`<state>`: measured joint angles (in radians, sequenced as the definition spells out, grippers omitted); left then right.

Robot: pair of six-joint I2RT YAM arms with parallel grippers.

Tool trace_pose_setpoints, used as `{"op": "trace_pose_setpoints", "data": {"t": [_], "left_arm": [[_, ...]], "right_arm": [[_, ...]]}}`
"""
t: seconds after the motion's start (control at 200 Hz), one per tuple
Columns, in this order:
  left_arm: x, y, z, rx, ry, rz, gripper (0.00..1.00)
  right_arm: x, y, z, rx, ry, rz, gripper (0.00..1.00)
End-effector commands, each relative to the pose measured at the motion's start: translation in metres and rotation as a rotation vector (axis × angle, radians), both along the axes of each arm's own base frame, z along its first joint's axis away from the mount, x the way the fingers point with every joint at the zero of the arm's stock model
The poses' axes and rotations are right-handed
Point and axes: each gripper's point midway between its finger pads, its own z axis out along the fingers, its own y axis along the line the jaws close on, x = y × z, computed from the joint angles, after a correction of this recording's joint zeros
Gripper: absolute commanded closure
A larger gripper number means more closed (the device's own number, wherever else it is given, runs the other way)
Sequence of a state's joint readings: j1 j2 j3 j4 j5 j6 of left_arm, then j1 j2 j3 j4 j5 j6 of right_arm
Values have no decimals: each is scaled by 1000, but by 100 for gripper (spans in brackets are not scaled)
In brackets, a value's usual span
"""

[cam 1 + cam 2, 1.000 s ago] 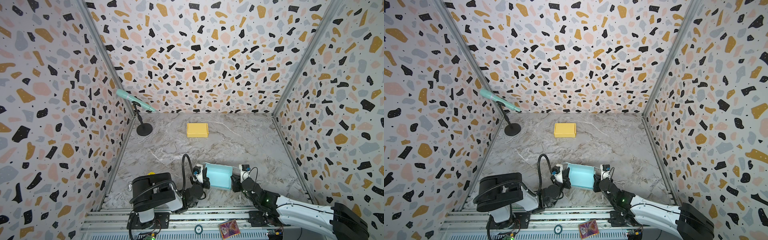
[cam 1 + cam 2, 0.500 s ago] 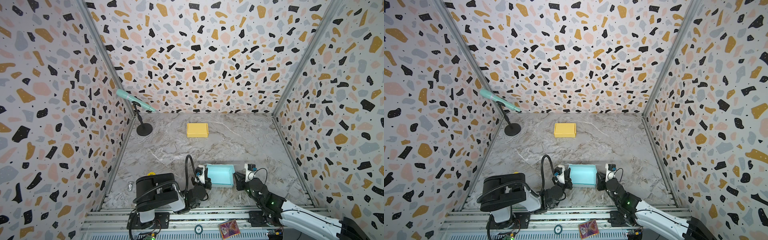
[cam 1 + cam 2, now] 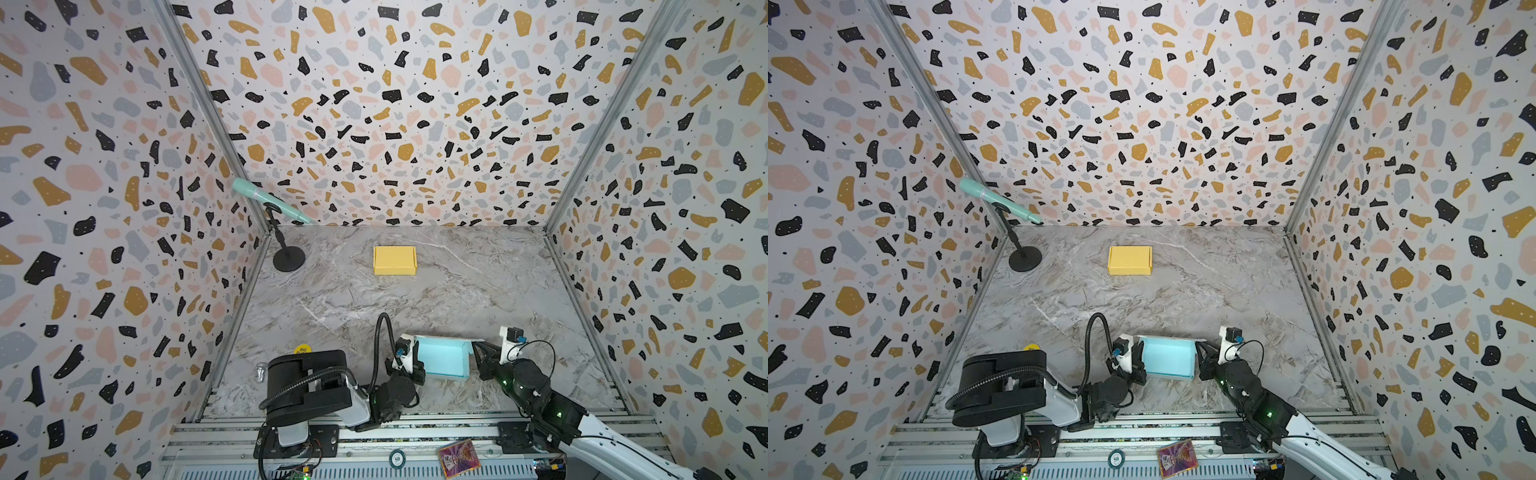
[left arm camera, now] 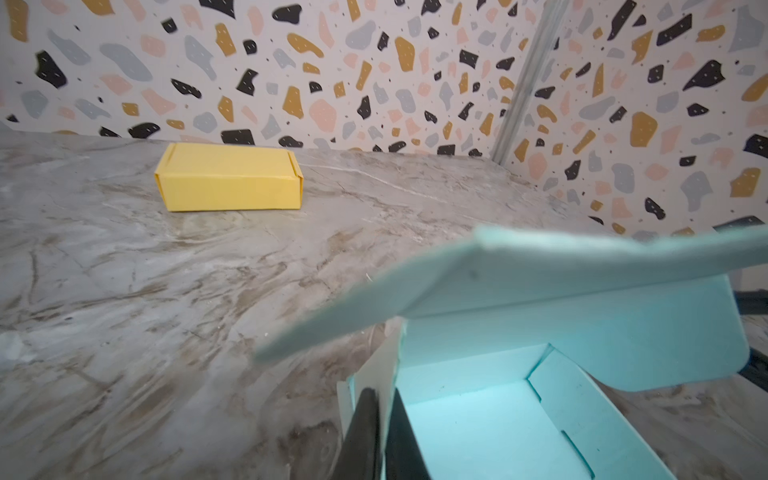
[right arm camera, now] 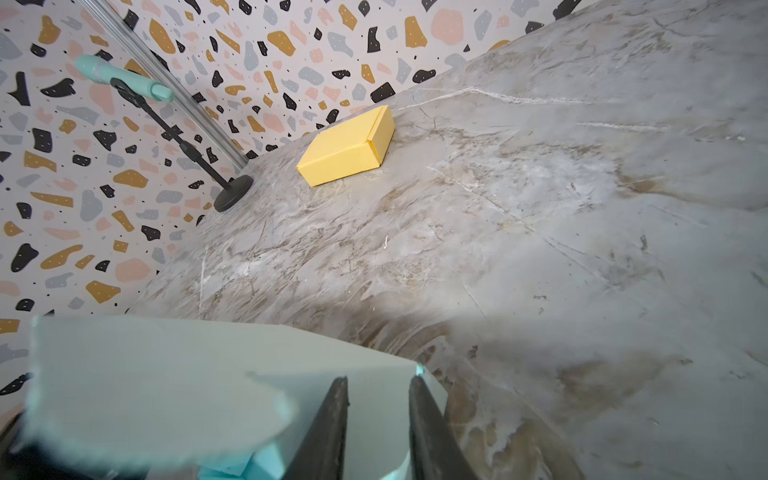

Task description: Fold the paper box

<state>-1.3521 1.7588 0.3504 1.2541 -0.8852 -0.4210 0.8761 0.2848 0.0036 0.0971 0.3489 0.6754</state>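
Note:
The light blue paper box (image 3: 442, 357) (image 3: 1169, 359) lies near the table's front edge between my two grippers. Its lid (image 4: 540, 270) stands half raised over the open tray (image 4: 498, 424). My left gripper (image 3: 411, 355) (image 3: 1138, 357) (image 4: 383, 395) is at the box's left end, shut on the thin left wall, one finger inside and one outside. My right gripper (image 3: 478, 353) (image 3: 1202, 353) (image 5: 379, 380) is at the right end. Its fingers stand apart over the box's pale outer side (image 5: 166, 374), with a plain gap between them.
A folded yellow box (image 3: 395, 260) (image 3: 1129, 260) (image 4: 228, 178) (image 5: 345, 149) sits at the back middle. A mint microphone (image 3: 270, 203) (image 3: 998, 199) (image 5: 124, 79) on a black stand occupies the back left corner. Patterned walls enclose three sides. A colourful card (image 3: 459, 457) lies on the front rail.
The blue box has swung from tilted to square with the table edge. My right gripper has shifted right along with it and its fingers have spread; the left arm moved slightly.

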Motion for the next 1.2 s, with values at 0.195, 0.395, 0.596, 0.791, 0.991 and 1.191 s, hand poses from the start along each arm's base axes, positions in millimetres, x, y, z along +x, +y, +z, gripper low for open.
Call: {"op": "trace_pose_setpoints", "data": {"t": [0.195, 0.395, 0.596, 0.791, 0.991, 1.191], "left_arm": [[-18, -7, 13, 38, 6, -152, 71], [-16, -6, 28, 28, 11, -212, 66], [-9, 0, 31, 63, 25, -247, 76], [-12, -1, 23, 92, 49, -278, 82], [-11, 6, 19, 73, 78, -250, 88], [-11, 9, 17, 98, 107, -238, 91]], "right_arm": [[-5, -3, -22, -62, 46, 15, 72], [-5, -3, -21, -64, 42, 16, 72], [-5, -3, -23, -69, 44, 15, 72], [-6, -3, -24, -73, 46, 18, 72], [-7, -3, -25, -72, 50, 23, 73], [-7, -2, -25, -72, 53, 22, 73]]}}
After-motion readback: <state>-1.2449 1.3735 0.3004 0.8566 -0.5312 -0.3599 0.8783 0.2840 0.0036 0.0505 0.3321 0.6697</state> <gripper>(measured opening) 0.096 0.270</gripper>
